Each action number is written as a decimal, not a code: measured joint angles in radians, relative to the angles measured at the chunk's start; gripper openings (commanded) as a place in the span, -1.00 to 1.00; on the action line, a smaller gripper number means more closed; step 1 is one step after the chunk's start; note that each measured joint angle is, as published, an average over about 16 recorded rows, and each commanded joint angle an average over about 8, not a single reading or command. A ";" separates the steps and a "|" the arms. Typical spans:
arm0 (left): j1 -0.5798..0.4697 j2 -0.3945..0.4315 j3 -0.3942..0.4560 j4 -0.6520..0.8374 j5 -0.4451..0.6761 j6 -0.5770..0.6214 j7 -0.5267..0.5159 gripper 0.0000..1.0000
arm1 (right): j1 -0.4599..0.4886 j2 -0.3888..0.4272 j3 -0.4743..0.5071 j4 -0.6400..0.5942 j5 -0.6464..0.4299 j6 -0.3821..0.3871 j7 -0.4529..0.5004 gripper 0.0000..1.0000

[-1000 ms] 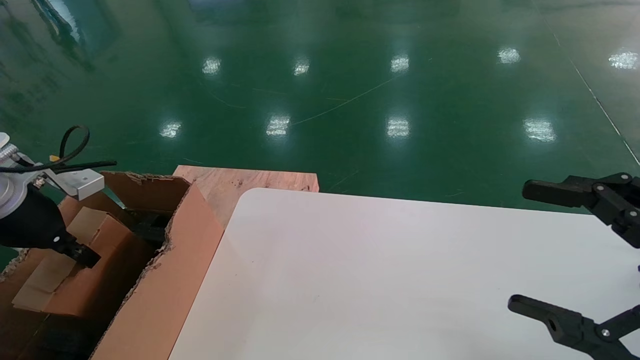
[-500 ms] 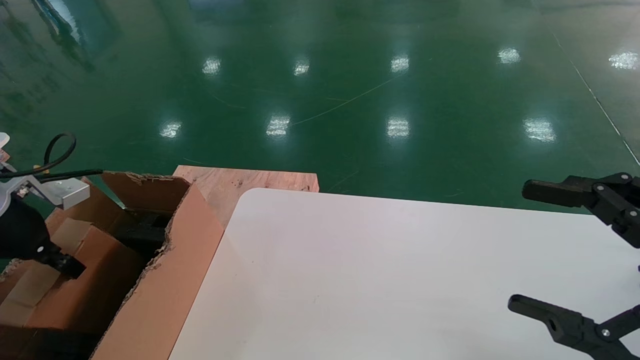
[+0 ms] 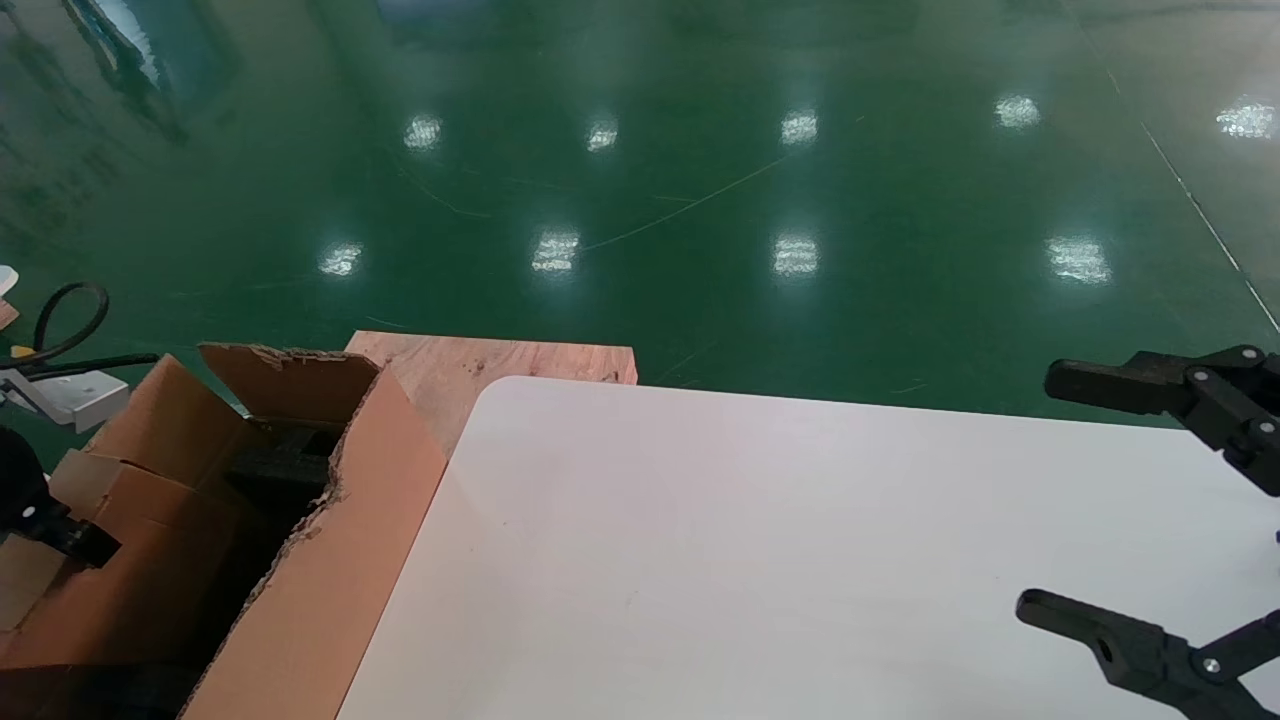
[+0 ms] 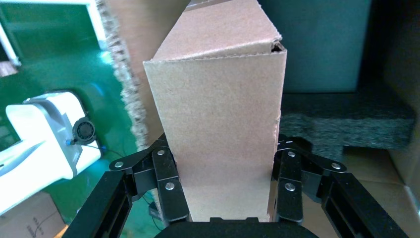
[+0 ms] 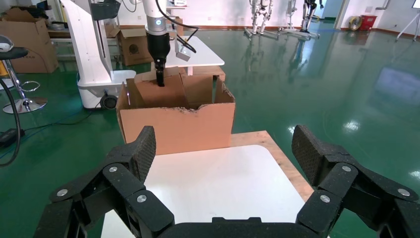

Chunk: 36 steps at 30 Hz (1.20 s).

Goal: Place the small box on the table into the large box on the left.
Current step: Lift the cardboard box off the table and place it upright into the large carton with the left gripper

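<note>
The small box point(image 3: 130, 560), plain brown, sits tilted inside the large box point(image 3: 330, 560), which has ragged edges and stands left of the white table point(image 3: 800, 550). My left gripper point(image 3: 50, 535) is at the far left edge and is shut on the small box. In the left wrist view the gripper point(image 4: 225, 151) has a finger point(image 4: 166, 183) on each side of the small box point(image 4: 218, 124), with black foam point(image 4: 346, 119) beside it. The right wrist view shows the large box point(image 5: 178, 124) with the small box point(image 5: 158, 91) inside it. My right gripper point(image 3: 1045, 493) hangs open and empty over the table's right side.
A reddish wooden board point(image 3: 500, 360) lies under the table's far left corner, beside the large box. Glossy green floor surrounds everything. A white robot body point(image 5: 94, 49) stands behind the large box in the right wrist view.
My left gripper has moved to the left and lower with the small box, carrying it further along inside the large box. The right arm has not moved.
</note>
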 measured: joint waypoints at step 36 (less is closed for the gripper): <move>0.013 -0.079 -0.004 0.112 -0.008 -0.072 0.106 -1.00 | 0.000 0.000 -0.001 0.000 0.000 0.000 0.000 1.00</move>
